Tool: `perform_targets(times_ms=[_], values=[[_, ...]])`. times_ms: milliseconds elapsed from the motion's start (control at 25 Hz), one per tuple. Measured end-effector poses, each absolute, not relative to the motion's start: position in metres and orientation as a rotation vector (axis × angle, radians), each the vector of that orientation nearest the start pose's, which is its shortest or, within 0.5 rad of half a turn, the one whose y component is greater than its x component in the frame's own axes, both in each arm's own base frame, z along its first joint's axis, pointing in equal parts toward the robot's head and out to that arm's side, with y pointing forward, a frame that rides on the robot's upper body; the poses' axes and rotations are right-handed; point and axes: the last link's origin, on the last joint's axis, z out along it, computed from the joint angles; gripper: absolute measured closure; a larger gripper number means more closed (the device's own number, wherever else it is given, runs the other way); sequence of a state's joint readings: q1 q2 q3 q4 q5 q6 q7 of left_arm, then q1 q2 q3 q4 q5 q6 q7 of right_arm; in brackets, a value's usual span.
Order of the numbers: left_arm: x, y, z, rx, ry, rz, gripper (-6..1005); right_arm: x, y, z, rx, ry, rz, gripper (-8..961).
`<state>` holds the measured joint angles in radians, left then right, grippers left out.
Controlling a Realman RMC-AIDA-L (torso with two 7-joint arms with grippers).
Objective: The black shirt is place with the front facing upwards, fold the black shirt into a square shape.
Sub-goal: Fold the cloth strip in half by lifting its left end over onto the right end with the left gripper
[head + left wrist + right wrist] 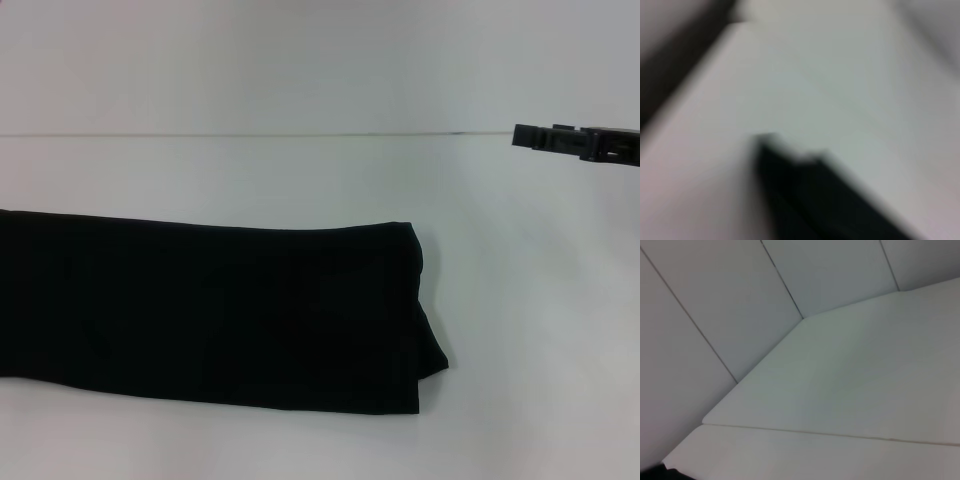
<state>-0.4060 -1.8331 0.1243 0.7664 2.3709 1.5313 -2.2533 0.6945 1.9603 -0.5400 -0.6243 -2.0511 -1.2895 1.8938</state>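
The black shirt (210, 315) lies on the white tabletop (520, 300) with its left end held up by my left gripper, folded into a long band running from 9 o'clock toward 3 o'clock, no lettering showing.

Setting reads as a bare robot test bench in a lab or studio, not a home or shop: a plain white, smooth-topped table (300, 170) fills the lower two thirds of the head view and goes on past a joint line into the upper third, with no furniture or decoration on it. In the right wrist view, the wall at the upper left is made of flat pale panels (715, 305) divided by thin dark seams, and the white tabletop shows a straight joint line (840, 435) across the lower part of the frame, as in sectional benches.
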Motion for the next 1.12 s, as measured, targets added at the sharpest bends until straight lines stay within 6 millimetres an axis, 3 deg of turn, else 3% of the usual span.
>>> perform_targets(times_ms=[160,240,400,520,640,720,760,800,960,1120], values=[[-0.332,0.316,0.153,-2.044,-1.57,-0.99,909,0.261,0.413,0.068,-2.282,1.135,0.739,9],[-0.3,0.332,0.136,-2.18,-1.505,-1.07,905,0.263,0.411,0.069,-2.28,1.131,0.753,9],[-0.231,0.364,0.085,-2.456,-1.398,-1.099,895,0.27,0.403,0.077,-2.275,1.124,0.785,10],[-0.192,0.372,0.035,-2.615,-1.361,-1.047,888,0.278,0.396,0.088,-2.254,1.131,0.809,10],[-0.18,0.369,-0.013,-2.676,-1.409,-0.967,881,0.289,0.39,0.099,-2.22,1.137,0.822,10],[-0.181,0.362,-0.047,-2.677,-1.468,-0.937,877,0.295,0.386,0.104,-2.199,1.14,0.824,11],[-0.187,0.352,-0.075,-2.654,-1.534,-0.936,874,0.298,0.385,0.107,-2.191,1.14,0.823,11],[-0.189,0.347,-0.086,-2.642,-1.56,-0.938,872,0.3,0.384,0.108,-2.185,1.14,0.821,11],[-0.192,0.335,-0.107,-2.63,-1.581,-0.952,862,0.304,0.382,0.111,-2.176,1.142,0.806,12],[-0.189,0.328,-0.112,-2.642,-1.584,-1.0,853,0.303,0.383,0.11,-2.178,1.142,0.802,12]])
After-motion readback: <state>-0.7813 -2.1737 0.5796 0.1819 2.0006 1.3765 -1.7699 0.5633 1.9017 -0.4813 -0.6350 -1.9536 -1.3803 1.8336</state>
